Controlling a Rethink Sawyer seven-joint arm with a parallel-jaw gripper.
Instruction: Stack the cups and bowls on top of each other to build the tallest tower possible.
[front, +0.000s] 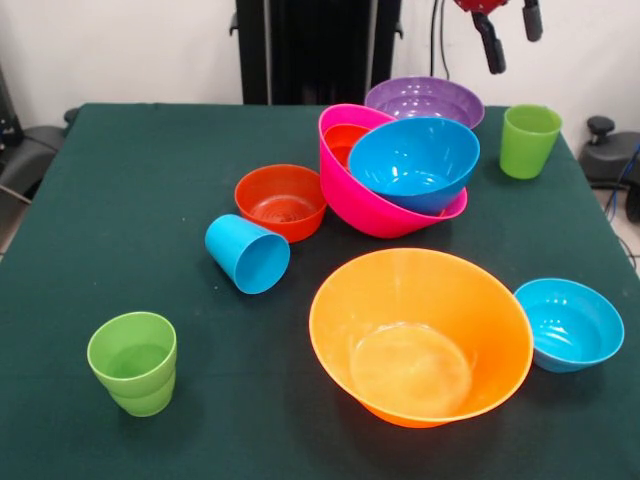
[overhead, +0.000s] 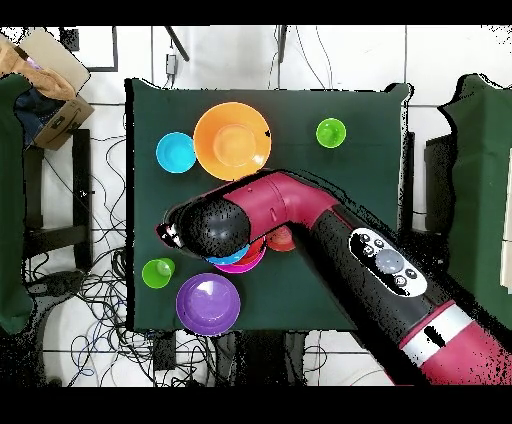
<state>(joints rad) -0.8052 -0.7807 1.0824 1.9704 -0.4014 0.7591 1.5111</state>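
1. On the green table (front: 120, 200), 3 cups and 7 bowls are spread out; only a few are nested.
2. Front view: the end effector (front: 510, 28) hangs at the top edge, above and between the purple bowl (front: 425, 98) and a green cup (front: 529, 140). Its 2 dark fingers (front: 490, 42) stand apart with nothing between them, so it is released.
3. The pink bowl (front: 365, 200) sits near the table's middle, tilted, its mouth turned up and toward the right.
4. Inside it rests a blue bowl (front: 412, 160), also tilted, mouth facing the camera and up. Behind that, a red-orange bowl (front: 343, 140) peeks out, lying in the pink bowl too.
5. The purple bowl stands upright just behind this pile, mouth up.
6. Left of the pile, a small red-orange bowl (front: 281, 200) stands upright, close beside the pink bowl.
7. The sky-blue cup (front: 247, 253) lies on its side; its long axis runs from upper left to lower right, mouth pointing toward the camera and right.
8. The big orange bowl (front: 420, 335) sits at the near edge, upright, its mouth facing up.
9. A small blue bowl (front: 568, 323) stands just right of it, upright, mouth up.
10. The second green cup (front: 133, 362) stands upright at the near left, apart from the rest.
11. Overhead view: the arm (overhead: 330, 235) covers most of the pile.
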